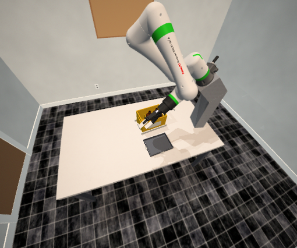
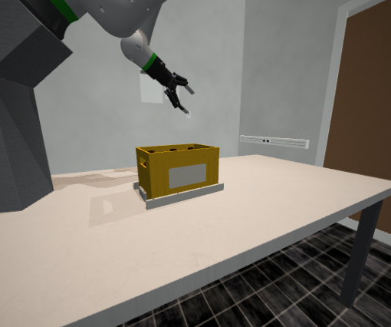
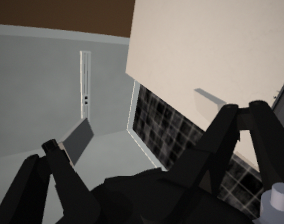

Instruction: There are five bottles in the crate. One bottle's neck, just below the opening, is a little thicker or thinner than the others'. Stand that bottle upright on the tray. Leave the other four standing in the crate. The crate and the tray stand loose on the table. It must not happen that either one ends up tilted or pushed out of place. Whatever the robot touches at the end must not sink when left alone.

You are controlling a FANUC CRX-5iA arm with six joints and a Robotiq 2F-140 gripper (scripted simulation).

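Observation:
The yellow crate point(image 1: 151, 119) stands on the white table, right of the middle. It shows in the exterior view point(image 2: 178, 169) with a grey panel on its side. Dark bottle tops point(image 2: 172, 150) just reach its rim; I cannot compare their necks from here. The dark tray point(image 1: 158, 144) lies flat just in front of the crate, and the crate hides it in the exterior view. My gripper point(image 2: 188, 101) is open and empty, tilted downward well above the crate's far right end. In the wrist view the open fingers frame only table edge, floor and wall.
The robot's grey pedestal point(image 1: 208, 102) stands at the table's right edge, close to the crate. The table's far edge point(image 3: 135, 75) and the tiled floor lie under the gripper in the wrist view. A brown door point(image 2: 376, 115) is at the right.

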